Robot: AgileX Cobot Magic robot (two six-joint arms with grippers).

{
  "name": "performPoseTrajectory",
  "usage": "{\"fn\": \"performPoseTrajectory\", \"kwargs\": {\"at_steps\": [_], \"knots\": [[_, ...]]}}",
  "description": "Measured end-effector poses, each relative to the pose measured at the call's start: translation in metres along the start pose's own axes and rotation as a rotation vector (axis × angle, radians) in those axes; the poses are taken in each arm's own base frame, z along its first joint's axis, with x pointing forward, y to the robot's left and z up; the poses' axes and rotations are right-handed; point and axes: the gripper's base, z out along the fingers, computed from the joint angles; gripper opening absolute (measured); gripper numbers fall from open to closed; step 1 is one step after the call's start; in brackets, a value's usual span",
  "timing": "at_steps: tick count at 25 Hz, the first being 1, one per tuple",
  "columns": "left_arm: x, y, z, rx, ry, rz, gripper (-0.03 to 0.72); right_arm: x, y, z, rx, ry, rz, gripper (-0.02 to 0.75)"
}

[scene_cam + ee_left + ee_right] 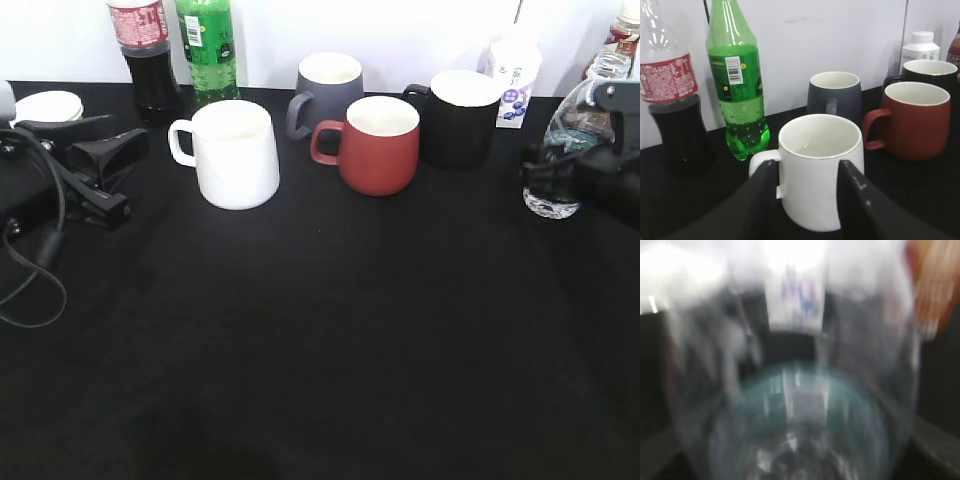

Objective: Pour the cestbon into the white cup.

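The white cup (pixel 238 155) stands at the left of the black table and fills the lower middle of the left wrist view (pixel 820 170). My left gripper (pixel 118 168) is open and empty just left of the cup, its two fingers (pixel 809 166) framing the cup in the left wrist view. The cestbon (pixel 568 125) is at the far right, leaning with its top to the right. My right gripper (pixel 547 165) is wide open around its lower body. In the right wrist view the cestbon (pixel 800 405) is a blur that fills the frame, and the fingers barely show.
A cola bottle (pixel 145 55) and a green soda bottle (pixel 208 45) stand behind the white cup. A grey mug (pixel 330 85), a red mug (pixel 380 145) and a black mug (pixel 462 115) stand between cup and cestbon. A white carton (pixel 515 75) stands behind.
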Motion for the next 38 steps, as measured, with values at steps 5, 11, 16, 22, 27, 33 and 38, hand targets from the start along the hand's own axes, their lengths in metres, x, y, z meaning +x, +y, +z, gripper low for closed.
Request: {"fn": "performPoseTrajectory", "kwargs": {"at_steps": [5, 11, 16, 22, 27, 33, 38], "knots": [[0.004, 0.000, 0.000, -0.004, 0.045, 0.000, 0.309, -0.010, 0.001, -0.018, -0.007, 0.117, 0.022, 0.589], [0.004, 0.004, -0.017, -0.083, 0.271, -0.106, 0.309, -0.013, 0.003, -0.058, -0.020, 0.477, 0.040, 0.589], [-0.028, 0.010, -0.059, -0.288, 0.538, -0.345, 0.309, -0.043, 0.007, -0.107, -0.046, 0.518, 0.161, 0.589], [-0.100, -0.005, -0.137, -0.260, 0.578, -0.272, 0.309, -0.095, 0.010, -0.221, -0.147, 0.300, 0.170, 0.589], [-0.109, -0.020, -0.200, -0.222, 0.513, -0.199, 0.309, -0.080, 0.008, -0.320, -0.216, 0.256, 0.113, 0.589], [-0.079, -0.040, -0.268, -0.182, 0.373, -0.102, 0.309, -0.016, -0.017, -0.384, -0.053, 0.150, -0.029, 0.589], [-0.065, -0.040, -0.267, -0.178, 0.397, -0.102, 0.309, -0.008, -0.018, -0.371, -0.036, 0.092, -0.015, 0.588]]}}
